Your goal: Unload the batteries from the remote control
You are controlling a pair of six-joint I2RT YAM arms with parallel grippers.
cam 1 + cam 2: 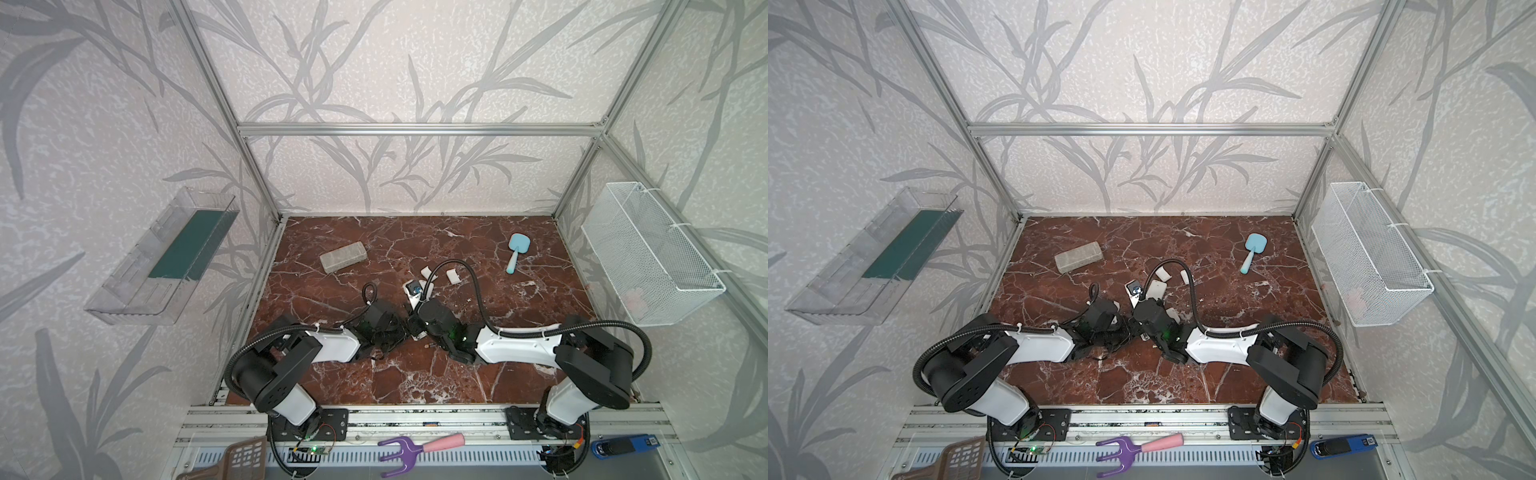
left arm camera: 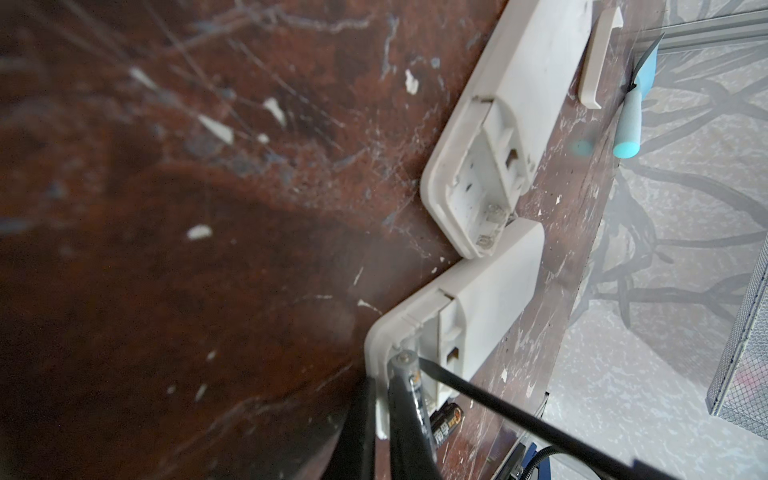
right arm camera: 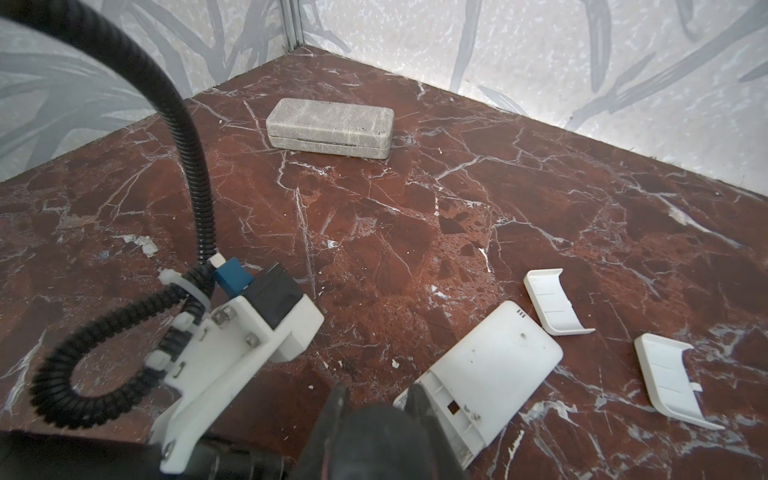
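Note:
In the left wrist view, the near white remote control [image 2: 478, 299] lies with its battery bay open. My left gripper [image 2: 381, 374] is shut on that remote's thin side wall. Just beside one finger, a battery [image 2: 409, 365] stands tilted up out of the bay. The tip of a thin black screwdriver shaft [image 2: 498, 401] touches it. Another battery [image 2: 446, 419] lies loose on the table beside the remote. My right gripper [image 3: 376, 395] is shut on the screwdriver's dark, red-streaked handle [image 3: 374, 436]. This remote is hidden under it in the right wrist view.
A second white remote [image 3: 486, 374] lies close by, its bay empty. Two loose white covers [image 3: 555, 307] [image 3: 669, 378] lie beyond it. A grey case [image 1: 343, 257] and a blue brush [image 1: 515, 251] sit farther back. A wire basket [image 1: 648, 253] hangs on the right wall.

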